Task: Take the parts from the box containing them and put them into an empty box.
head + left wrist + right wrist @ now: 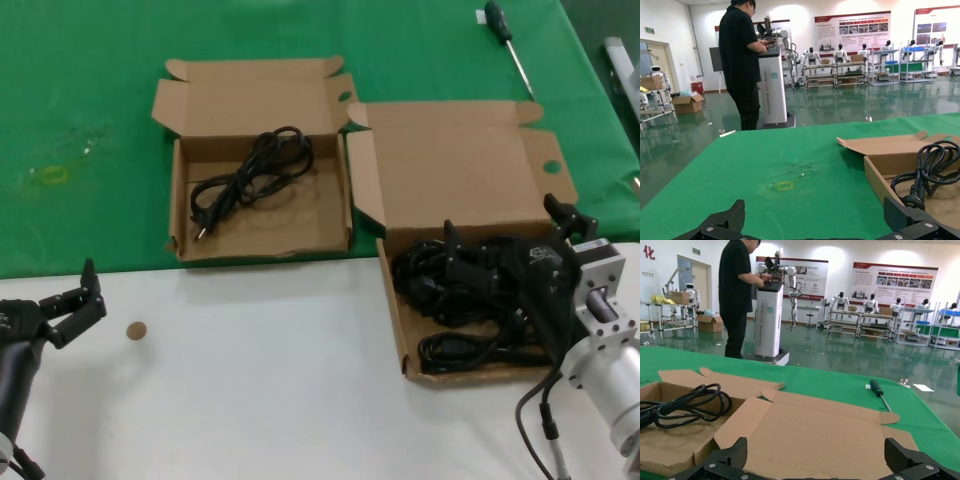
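Note:
The larger box (pixel 400 300) with the tall lid (pixel 455 165) stands at the right and holds a pile of several black cables (pixel 440 285). My right gripper (pixel 503 228) hangs open just over that pile with nothing between its fingers; its wrist view faces the lid (pixel 830 435). The smaller box (pixel 185 215) at the back left holds one coiled black cable (pixel 255 170), which also shows in both wrist views as the cable (pixel 927 167) and the cable (pixel 687 405). My left gripper (pixel 70 300) rests open and empty over the white table at the front left.
A screwdriver (pixel 505 35) lies on the green cloth at the back right. A small brown disc (pixel 136 330) sits on the white table near the left gripper. A yellow mark (pixel 50 175) is on the cloth. A person (pixel 742 60) stands at a white stand beyond the table.

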Controlling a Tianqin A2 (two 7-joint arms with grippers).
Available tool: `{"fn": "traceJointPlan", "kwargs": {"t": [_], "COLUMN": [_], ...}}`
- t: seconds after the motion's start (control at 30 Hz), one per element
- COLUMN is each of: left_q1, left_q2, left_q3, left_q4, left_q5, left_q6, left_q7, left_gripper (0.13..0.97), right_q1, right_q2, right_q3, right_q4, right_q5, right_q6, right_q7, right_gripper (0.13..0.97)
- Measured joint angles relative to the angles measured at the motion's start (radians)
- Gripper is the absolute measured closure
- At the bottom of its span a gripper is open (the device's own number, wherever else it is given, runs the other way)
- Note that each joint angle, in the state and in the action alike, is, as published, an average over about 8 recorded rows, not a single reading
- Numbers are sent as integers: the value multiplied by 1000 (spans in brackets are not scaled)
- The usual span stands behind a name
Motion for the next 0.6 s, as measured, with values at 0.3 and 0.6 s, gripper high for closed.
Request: {"fn": "traceJointPlan", "kwargs": {"t": [0.3, 0.6], "left_q1": [0, 0], "left_q2": [0, 0], "left_q3": [0, 0], "left_q4": [0, 0], "left_q5": [0, 0], "left_q6": [0, 0], "left_q7": [0, 0], "left_gripper": [132, 132], "right_q1": [0, 0], "right_q2": [0, 0], "right_q3": [0, 0], "right_q4": [0, 0], "right_q5": [0, 0], "right_q6": [0, 0], "right_q7": [0, 0], "right_gripper": [129, 129]}}
